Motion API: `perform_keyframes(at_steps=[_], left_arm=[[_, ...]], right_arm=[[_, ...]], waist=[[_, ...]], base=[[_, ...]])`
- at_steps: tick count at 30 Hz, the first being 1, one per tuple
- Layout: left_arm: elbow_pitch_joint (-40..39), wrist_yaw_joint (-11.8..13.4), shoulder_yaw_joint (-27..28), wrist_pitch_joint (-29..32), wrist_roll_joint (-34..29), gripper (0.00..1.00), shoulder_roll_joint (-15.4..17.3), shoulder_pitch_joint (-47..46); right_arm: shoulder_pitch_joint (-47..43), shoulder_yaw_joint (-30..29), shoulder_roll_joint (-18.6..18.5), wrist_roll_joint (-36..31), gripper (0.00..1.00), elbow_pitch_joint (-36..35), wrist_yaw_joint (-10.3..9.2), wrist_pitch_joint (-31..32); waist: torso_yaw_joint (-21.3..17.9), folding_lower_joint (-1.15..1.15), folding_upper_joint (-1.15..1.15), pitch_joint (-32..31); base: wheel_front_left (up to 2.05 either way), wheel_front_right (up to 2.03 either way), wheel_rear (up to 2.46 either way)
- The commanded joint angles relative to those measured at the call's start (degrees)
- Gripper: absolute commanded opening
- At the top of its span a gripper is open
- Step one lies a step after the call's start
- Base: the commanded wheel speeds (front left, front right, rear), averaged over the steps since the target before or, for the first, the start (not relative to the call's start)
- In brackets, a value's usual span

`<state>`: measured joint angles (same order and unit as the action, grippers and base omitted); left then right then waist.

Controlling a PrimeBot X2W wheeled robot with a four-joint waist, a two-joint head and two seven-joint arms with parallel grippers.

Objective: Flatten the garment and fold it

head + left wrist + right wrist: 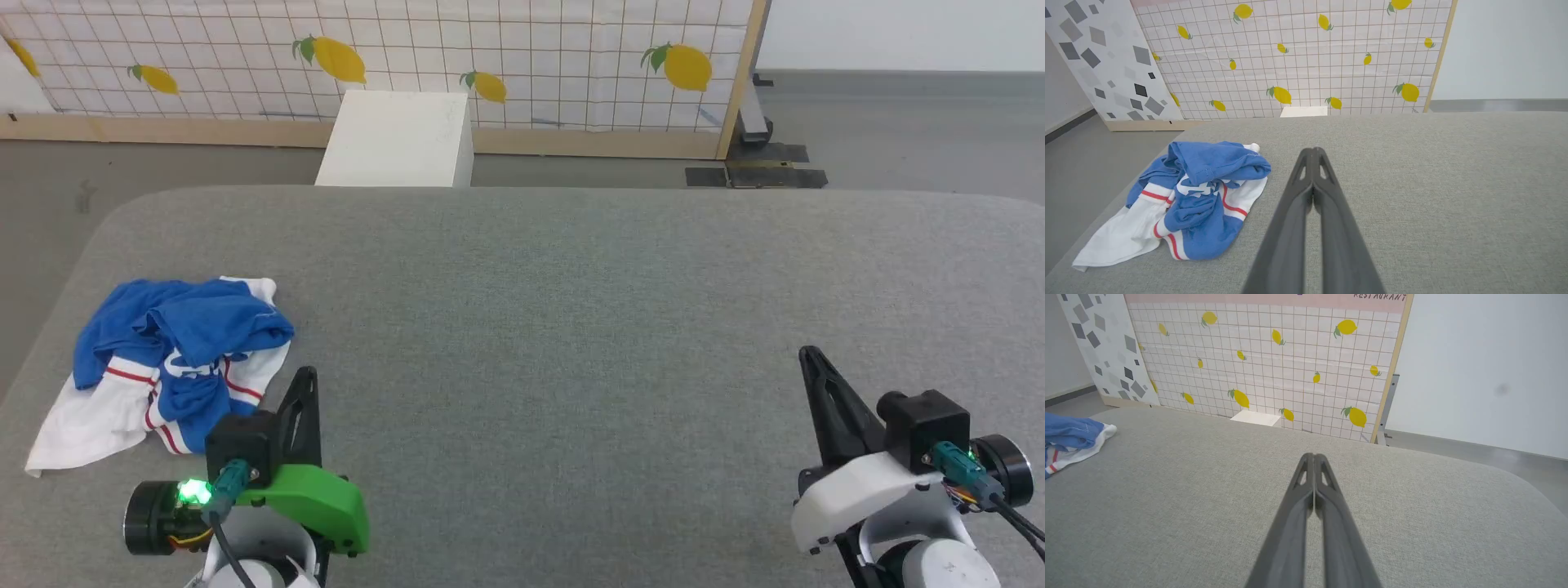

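The garment (175, 359) lies crumpled in a heap near the left edge of the grey worktop (571, 310), just beside the left hand (304, 382). It looks soft, light and limp; I would take it at the loose white edge. Both hands are clenched and empty, the right hand (811, 361) well apart. Behind stand a white box (398, 139) and a lemon-patterned panel (506, 57).

The shirt (196, 327) lies in such a heap that its white print (1197, 188) is folded into itself and can't be read, and the right wrist view cuts most of it off at the left edge. The table (571, 310) hides the foot of the white box (397, 135) behind it.
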<state>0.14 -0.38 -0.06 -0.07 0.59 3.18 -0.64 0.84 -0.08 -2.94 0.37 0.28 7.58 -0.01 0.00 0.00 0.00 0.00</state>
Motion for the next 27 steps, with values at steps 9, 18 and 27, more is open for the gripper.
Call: perform_keyframes(at_steps=[9,18,27], left_arm=[[-0.14,0.38,0.06,0.07,-0.59,0.0,-0.3,0.64],[-0.14,0.38,0.06,0.07,-0.59,0.0,-0.3,0.64],[0.05,0.0,-0.08,-0.11,0.15,1.0,0.01,0.01]], right_arm=[[-0.84,0.08,0.06,-0.37,0.0,-0.28,-0.09,0.01],[-0.84,0.08,0.06,-0.37,0.0,-0.28,-0.09,0.01],[-0.06,-0.04,0.0,0.18,1.0,0.11,0.0,-0.1]], waist=[[0.0,0.0,0.0,0.0],[0.0,0.0,0.0,0.0],[0.0,0.0,0.0,0.0]], base=[[0.0,0.0,0.0],[0.0,0.0,0.0],[0.0,0.0,0.0]])
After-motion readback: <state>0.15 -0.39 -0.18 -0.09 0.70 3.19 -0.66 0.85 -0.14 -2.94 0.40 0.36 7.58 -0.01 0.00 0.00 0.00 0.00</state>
